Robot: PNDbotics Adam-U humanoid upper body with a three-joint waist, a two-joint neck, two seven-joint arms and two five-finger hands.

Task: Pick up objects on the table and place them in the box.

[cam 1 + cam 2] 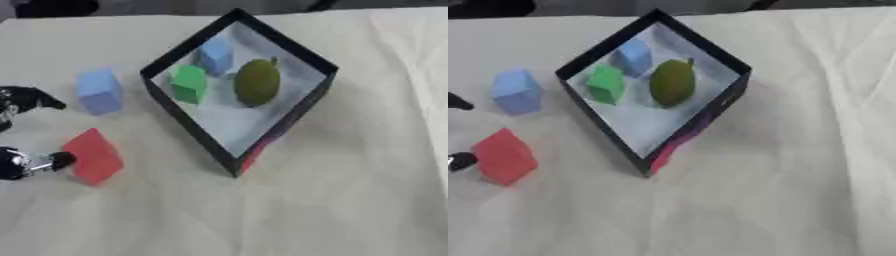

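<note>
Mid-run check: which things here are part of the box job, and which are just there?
Job:
- red block, on the table, left hand at its side
- blue block, on the table
- box, already holding a green block, a second blue block and an olive-green fruit

Just there:
- cream tablecloth

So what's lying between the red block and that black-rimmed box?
Nothing: in the left eye view only bare cream tablecloth lies between the red block and the box. The light blue block sits farther back, outside that stretch.

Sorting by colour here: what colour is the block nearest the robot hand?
Red, clearest in the left eye view.
</note>
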